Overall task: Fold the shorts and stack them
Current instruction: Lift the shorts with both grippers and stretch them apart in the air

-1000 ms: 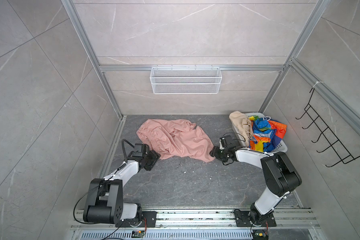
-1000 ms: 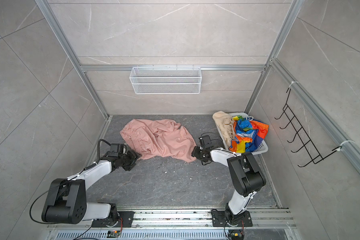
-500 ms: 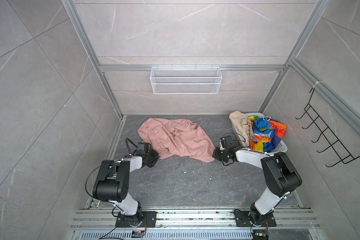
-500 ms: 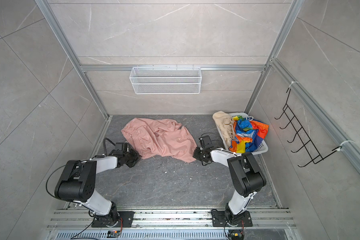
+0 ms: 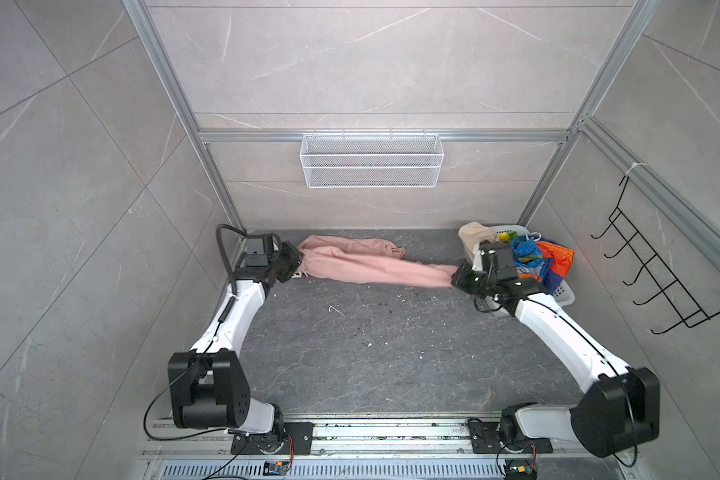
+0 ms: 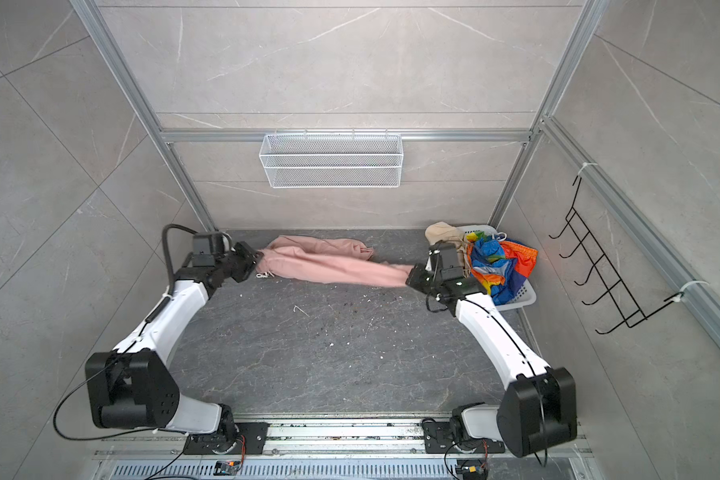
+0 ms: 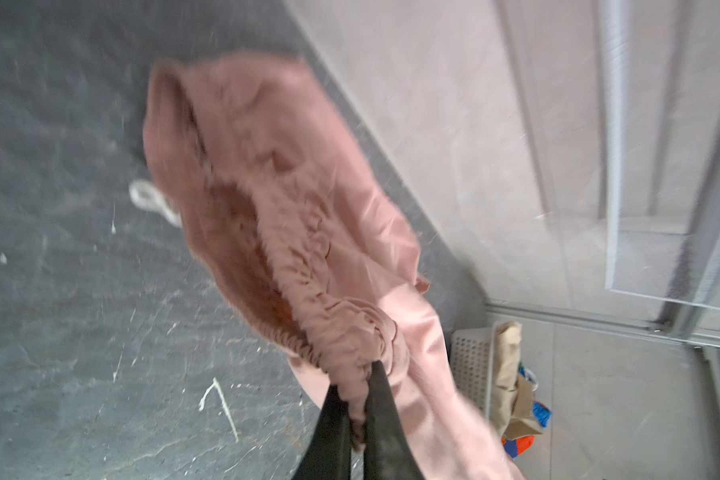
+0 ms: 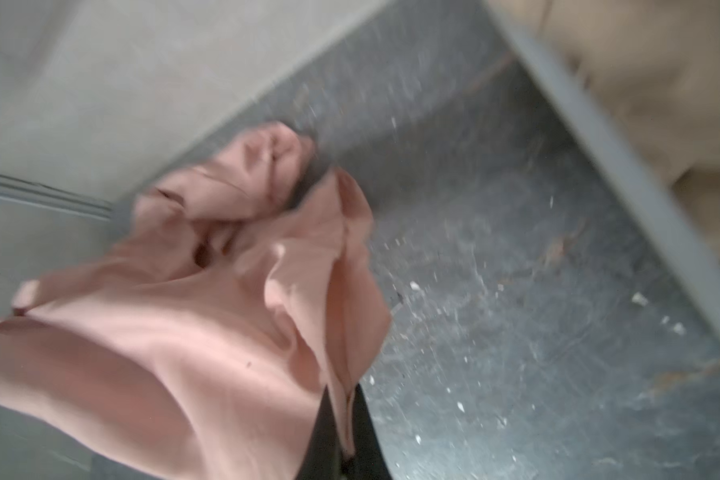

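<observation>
- Both top views: pink shorts (image 5: 366, 266) (image 6: 329, 264) are pulled out into a long band across the back of the floor (image 5: 371, 340), near the rear wall.
- Left gripper (image 5: 298, 262) (image 6: 255, 259) has one end and right gripper (image 5: 458, 278) (image 6: 412, 276) has the other. From up here I can't make out the jaws themselves.
- The basket (image 5: 566, 295) (image 6: 520, 297) sits in the back right corner, just behind the right gripper. Beige shorts (image 5: 474, 235) (image 6: 441, 232) are draped over its rear left edge, and the striped shorts (image 5: 533, 257) (image 6: 499, 262) are heaped inside, spilling over the right rim.
- Left wrist view: the left gripper (image 7: 356, 386) has its jaws clamped on the bunched elastic waistband of the pink shorts (image 7: 275, 199). The cloth hangs away from it, blurry, with a white drawstring (image 7: 150, 199) loop poking out at the side. The basket (image 7: 470, 357) and beige shorts (image 7: 508, 365) show further off.
- Right wrist view: the right gripper (image 8: 344, 411) has its jaws pinched tight on a thin fold of the pink shorts (image 8: 184, 332). The rest billows out over the floor. It's pretty blurry too. The beige shorts (image 8: 661, 83) fill one corner.
</observation>
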### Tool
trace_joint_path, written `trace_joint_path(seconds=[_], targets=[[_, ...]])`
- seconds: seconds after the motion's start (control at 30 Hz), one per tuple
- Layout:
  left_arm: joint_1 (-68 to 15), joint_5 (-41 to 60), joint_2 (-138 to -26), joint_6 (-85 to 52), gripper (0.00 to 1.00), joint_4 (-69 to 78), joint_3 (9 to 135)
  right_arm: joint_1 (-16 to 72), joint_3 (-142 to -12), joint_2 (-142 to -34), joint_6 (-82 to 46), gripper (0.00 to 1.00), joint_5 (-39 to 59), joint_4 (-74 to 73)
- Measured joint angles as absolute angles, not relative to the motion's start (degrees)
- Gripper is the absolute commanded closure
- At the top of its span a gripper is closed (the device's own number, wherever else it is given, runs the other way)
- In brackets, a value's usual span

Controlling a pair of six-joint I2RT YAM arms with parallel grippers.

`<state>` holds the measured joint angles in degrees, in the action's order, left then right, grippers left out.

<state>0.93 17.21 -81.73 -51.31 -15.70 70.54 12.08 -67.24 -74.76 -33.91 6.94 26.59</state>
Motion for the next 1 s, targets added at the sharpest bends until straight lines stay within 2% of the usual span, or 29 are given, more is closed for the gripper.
trace_joint_path(seconds=[0.13, 0.33, 0.57, 0.87, 1.0], targets=[[4.3, 23.0, -77.6, -50.3, 1.00, -21.8, 78.0, 10.5, -78.4, -69.5, -31.6, 1.00, 9.0, 30.6], [4.1, 29.2, -71.3, -51.3, 1.00, -23.7, 80.1, 6.3, -84.6, -64.6, -30.3, 1.00, 12.1, 36.4], [4.2, 32.9, -69.7, -55.5, 1.00, -23.2, 84.4, 4.8, -94.8, -64.6, -29.7, 1.00, 12.9, 44.1], [4.2, 38.8, -70.2, -59.6, 1.00, -19.6, 100.3, 4.4, -127.3, -69.3, -26.9, 1.00, 12.5, 50.4], [4.4, 38.9, -73.5, -60.2, 1.00, -17.6, 102.0, 4.0, -128.6, -74.8, -27.0, 1.00, 12.5, 50.0]])
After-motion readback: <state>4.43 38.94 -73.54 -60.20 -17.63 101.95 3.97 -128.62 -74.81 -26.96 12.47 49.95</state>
